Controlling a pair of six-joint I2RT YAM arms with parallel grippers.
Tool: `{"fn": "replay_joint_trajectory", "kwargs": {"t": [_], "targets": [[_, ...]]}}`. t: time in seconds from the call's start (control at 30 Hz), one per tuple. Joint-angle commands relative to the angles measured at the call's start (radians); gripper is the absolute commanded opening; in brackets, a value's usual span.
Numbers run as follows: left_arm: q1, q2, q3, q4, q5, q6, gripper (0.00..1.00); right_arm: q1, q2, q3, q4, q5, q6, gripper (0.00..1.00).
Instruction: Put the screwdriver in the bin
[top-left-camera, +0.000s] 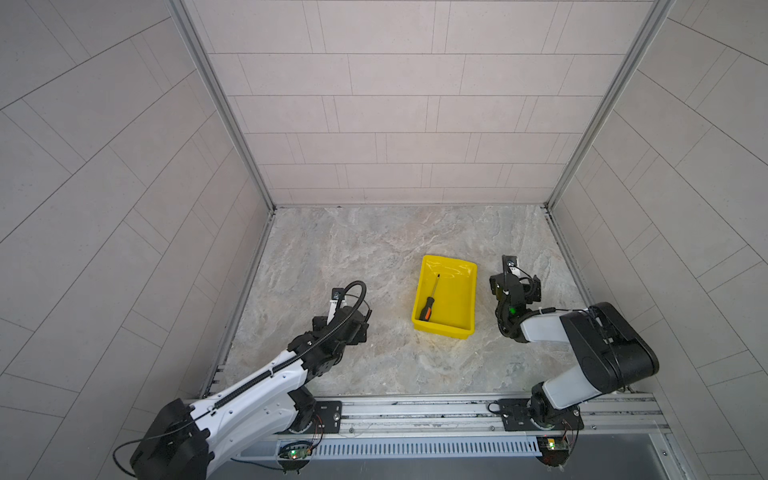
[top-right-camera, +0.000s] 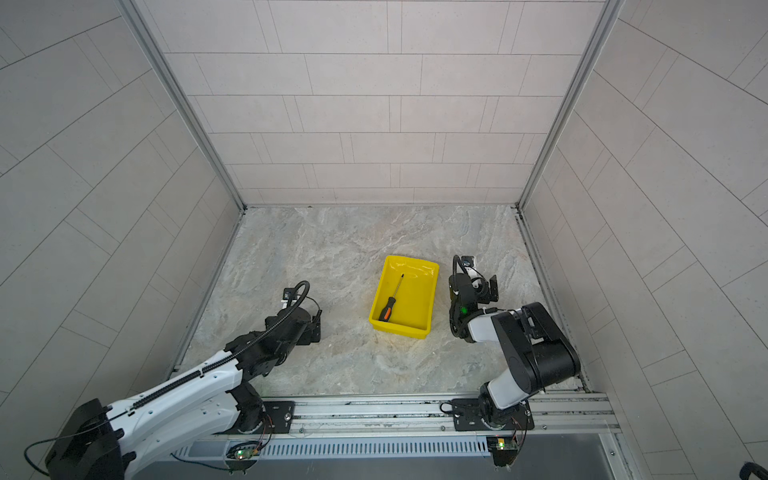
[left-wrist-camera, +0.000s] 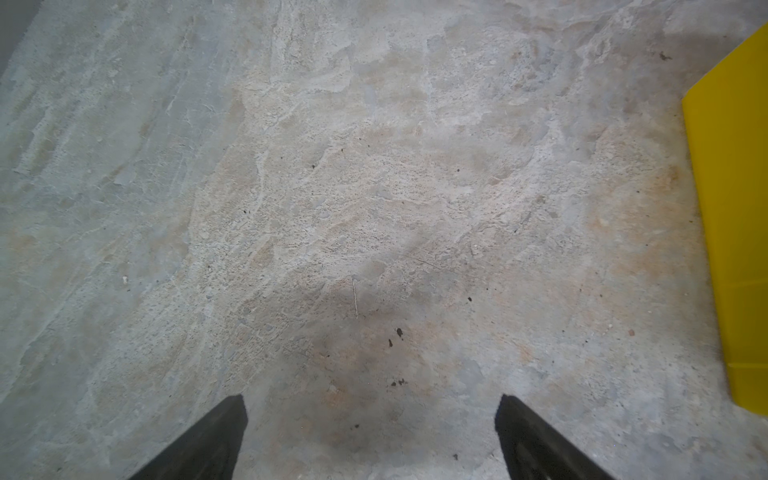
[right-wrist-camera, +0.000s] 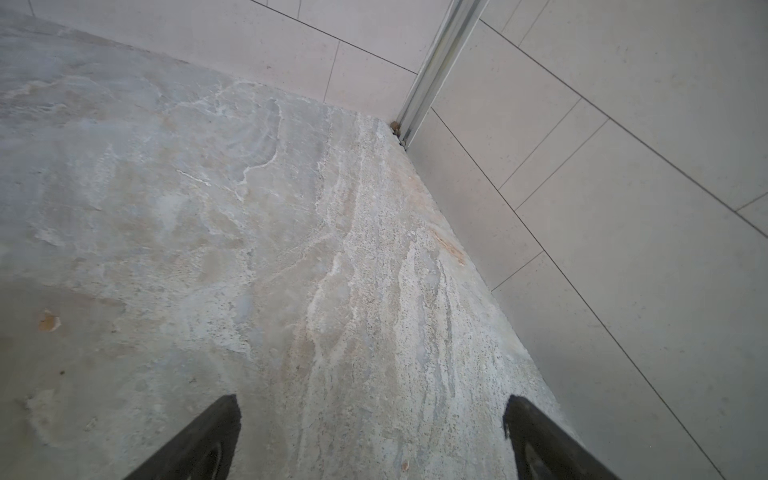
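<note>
Both top views showed the screwdriver lying flat inside the bin, close along its 9 o'clock wall. The orange-and-black handle was down near the 7 o'clock corner and the dark tip pointed toward 1 o'clock, so the task looked done. The risk, as I judged it, lay in the arms pulling away. The bin was shallow and looked light, sitting loose on the table with a tool on either flank, so a careless swing across the middle could catch its rim or wall. That would shove it or tip it, and the slim screwdriver could roll or slide out over the low edge. The left side seemed the likelier culprit, since the left wrist view had the bin's yellow wall near its fingers. The left tool stood at about 8 o'clock of the bin, its jaws spread wide with only bare table between them, holding and touching nothing. The right tool stood at about 3 o'clock of the bin, facing the far corner of the walls. Its jaws were equally wide and empty, apart from the bin.
</note>
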Motion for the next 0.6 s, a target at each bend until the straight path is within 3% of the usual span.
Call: {"fn": "replay_joint_trajectory", "kwargs": {"t": [0.0, 0.1, 0.17, 0.37, 0.5, 0.57], "targets": [[0.000, 0.015, 0.019, -0.007, -0.021, -0.005, 1.00, -0.045, -0.026, -0.011, 0.148, -0.074, 0.003, 1.00], [0.000, 0.022, 0.021, -0.006, -0.028, -0.006, 1.00, -0.108, -0.003, -0.012, 0.127, -0.243, 0.034, 0.98], [0.000, 0.023, 0.021, -0.007, -0.036, -0.008, 1.00, -0.111, 0.040, -0.014, 0.199, -0.224, 0.039, 0.99], [0.000, 0.029, 0.018, 0.009, -0.093, 0.015, 1.00, -0.109, 0.037, -0.017, 0.197, -0.225, 0.034, 0.99], [0.003, 0.040, 0.027, 0.105, -0.211, 0.120, 1.00, -0.109, 0.036, -0.015, 0.194, -0.225, 0.035, 0.99], [0.021, 0.049, 0.020, 0.262, -0.228, 0.220, 1.00, -0.109, 0.036, -0.016, 0.196, -0.225, 0.035, 0.99]]}}
